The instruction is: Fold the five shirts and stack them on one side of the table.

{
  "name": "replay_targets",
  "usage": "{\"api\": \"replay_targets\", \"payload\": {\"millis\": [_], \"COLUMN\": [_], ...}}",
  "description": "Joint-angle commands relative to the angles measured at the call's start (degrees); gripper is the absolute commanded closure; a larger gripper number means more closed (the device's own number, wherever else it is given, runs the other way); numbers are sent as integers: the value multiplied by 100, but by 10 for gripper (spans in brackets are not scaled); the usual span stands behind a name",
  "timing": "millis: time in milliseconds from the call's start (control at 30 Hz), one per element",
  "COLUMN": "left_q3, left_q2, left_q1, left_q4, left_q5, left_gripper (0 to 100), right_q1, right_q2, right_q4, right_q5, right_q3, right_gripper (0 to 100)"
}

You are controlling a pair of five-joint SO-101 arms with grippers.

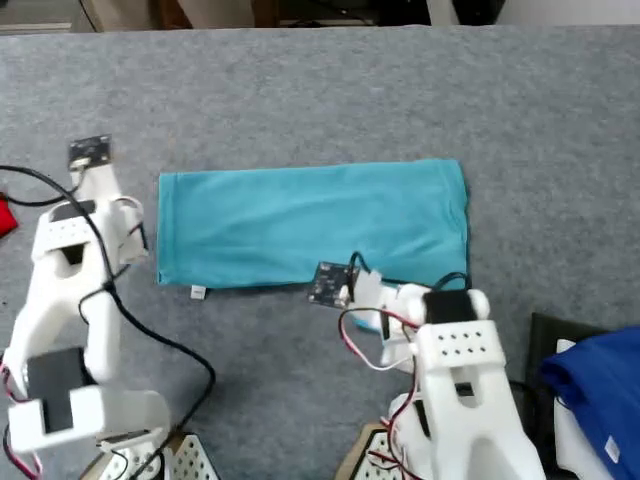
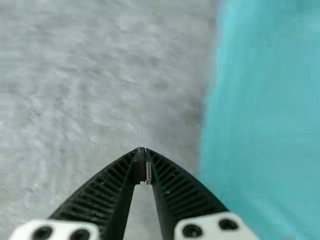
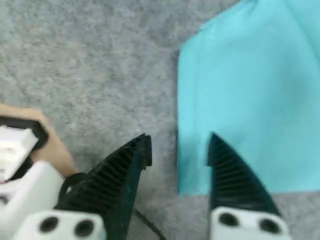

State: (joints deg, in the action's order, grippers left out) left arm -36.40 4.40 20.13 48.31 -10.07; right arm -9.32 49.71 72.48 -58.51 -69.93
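A teal shirt lies folded into a long rectangle across the middle of the grey table. My left gripper is shut with nothing in it, low over bare table just off the shirt's left end; in the high view the left gripper sits beside that end. My right gripper is open at the shirt's front edge, toward its right end, and the edge of the cloth runs between its fingers. The high view shows the right gripper there.
A dark blue shirt lies bunched at the front right, on a dark and white base. Something red pokes in at the left edge. Cables trail from both arms across the front of the table.
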Motion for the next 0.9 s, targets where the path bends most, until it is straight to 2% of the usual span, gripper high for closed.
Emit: {"api": "replay_targets", "payload": {"millis": [0,233,367,467,667,867], "left_q3": [536,1495,1653,1653,1644,1644], "left_q2": [-444,-1402,-1613,-1613,-1613,-1613], "left_q1": [378,475,475,475,484,484], "left_q4": [-229,431,527,527,519,519], "left_q5": [53,396,404,404,404,404], "left_gripper": [981,981,981,981,981,981], "right_q1": [-110,-92,-75,4,444,435], "right_q2": [145,75,-567,-1314,-2826,-3187], "right_q4": [-448,-1029,-1415,-1776,-1837,-1837], "right_q5": [-35,-18,-18,-9,-141,-158], "right_q3": [-189,-716,-699,-444,549,778], "right_gripper": [730,745,745,745,745,747]}}
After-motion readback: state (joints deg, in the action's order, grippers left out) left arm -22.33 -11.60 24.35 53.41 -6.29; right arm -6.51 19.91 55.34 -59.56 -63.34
